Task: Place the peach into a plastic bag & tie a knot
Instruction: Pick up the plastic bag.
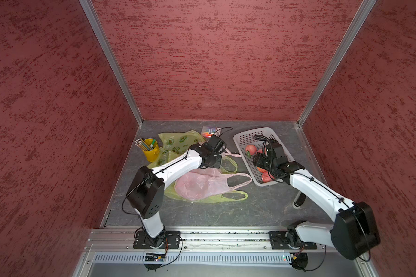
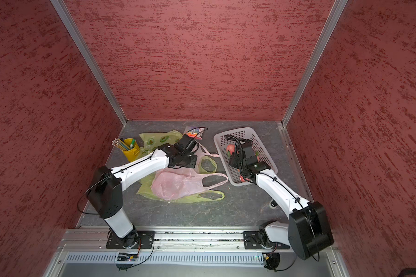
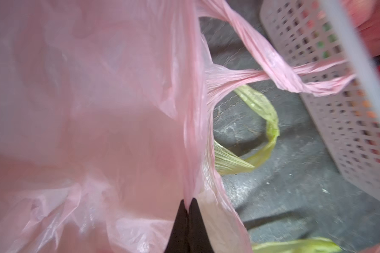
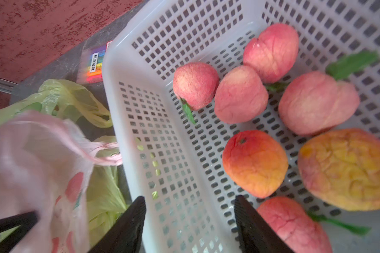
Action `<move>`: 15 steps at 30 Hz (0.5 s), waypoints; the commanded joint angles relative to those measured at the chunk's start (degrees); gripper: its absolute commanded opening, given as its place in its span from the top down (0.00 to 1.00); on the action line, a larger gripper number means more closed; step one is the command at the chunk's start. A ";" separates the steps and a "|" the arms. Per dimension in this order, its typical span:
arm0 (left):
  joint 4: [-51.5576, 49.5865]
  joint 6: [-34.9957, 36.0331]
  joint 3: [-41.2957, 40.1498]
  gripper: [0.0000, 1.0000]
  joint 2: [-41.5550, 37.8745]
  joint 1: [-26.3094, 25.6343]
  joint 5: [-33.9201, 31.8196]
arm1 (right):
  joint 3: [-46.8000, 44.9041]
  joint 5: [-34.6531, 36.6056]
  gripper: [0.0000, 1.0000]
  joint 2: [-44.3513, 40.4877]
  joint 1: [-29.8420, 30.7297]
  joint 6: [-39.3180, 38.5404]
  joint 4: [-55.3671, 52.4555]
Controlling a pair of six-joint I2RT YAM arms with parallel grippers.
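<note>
Several peaches (image 4: 240, 94) lie in a white perforated basket (image 4: 123, 72) at the back right of the table; in a top view one peach (image 1: 250, 149) shows beside my right arm. My right gripper (image 4: 190, 198) hangs open over the basket's near wall, with nothing between its fingers. The pink plastic bag (image 1: 202, 183) lies mid-table on a green bag, its rim lifted. My left gripper (image 3: 188, 202) is shut on a fold of the pink bag's (image 3: 97, 109) rim, next to its twisted handle (image 3: 270, 57). In both top views the left wrist hides those jaws.
A yellow cup of pencils (image 1: 150, 150) stands back left. Green avocado-print bags (image 1: 178, 141) lie behind and under the pink one. A pack of coloured markers (image 1: 210, 131) sits at the back wall. A dark-handled tool (image 1: 299, 200) lies under the right arm.
</note>
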 commanded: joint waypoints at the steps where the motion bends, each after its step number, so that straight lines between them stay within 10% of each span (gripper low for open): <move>1: -2.47 0.91 -0.66 1.00 -5.10 2.53 7.31 | 3.70 1.02 0.30 3.44 -1.64 -1.53 4.56; 15: 4.47 -2.18 -6.83 1.00 -15.17 13.75 34.90 | 20.57 -1.90 0.26 26.20 -5.86 -6.40 7.67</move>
